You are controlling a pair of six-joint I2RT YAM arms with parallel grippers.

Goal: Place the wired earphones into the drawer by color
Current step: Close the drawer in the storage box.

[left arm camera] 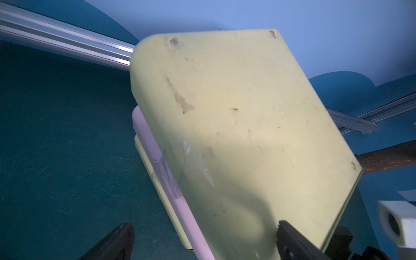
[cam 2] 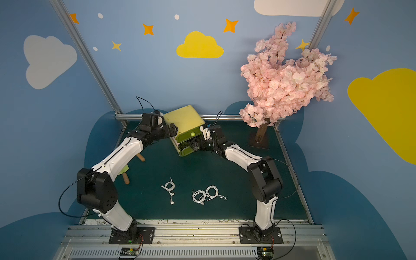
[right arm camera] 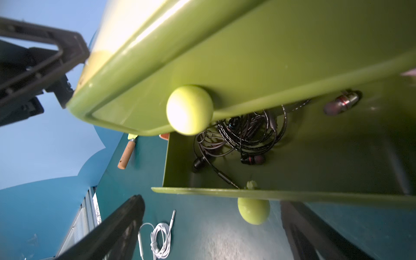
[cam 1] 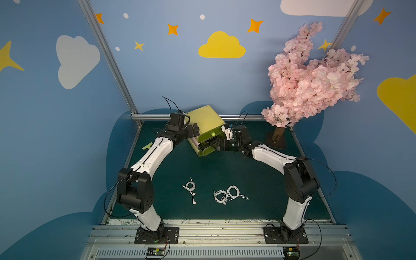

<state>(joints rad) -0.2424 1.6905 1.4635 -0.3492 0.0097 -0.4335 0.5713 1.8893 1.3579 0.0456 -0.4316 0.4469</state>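
The drawer cabinet (cam 1: 206, 120) (cam 2: 183, 119) is a yellow-green box, tilted, at the back middle of the mat. My left gripper (cam 1: 194, 130) (left arm camera: 202, 240) is open and straddles the cabinet's left side, toward its front. The right gripper (cam 1: 213, 144) (right arm camera: 211, 236) is open at the front, with the lower drawer's knob (right arm camera: 253, 210) between its fingers. That lower drawer (right arm camera: 292, 193) is pulled out, and a tangle of black earphones (right arm camera: 243, 135) lies inside. Three white earphones (cam 1: 190, 188) (cam 1: 220, 195) (cam 1: 234, 192) lie coiled on the mat near the front. The upper drawer (right arm camera: 225, 67) is shut.
A pink blossom tree (cam 1: 310, 78) stands on a dark base at the back right. Two wooden-handled tools (cam 2: 125, 177) (cam 2: 140, 157) lie under the left arm. Aluminium rails (cam 1: 225, 229) border the green mat (cam 1: 202, 166).
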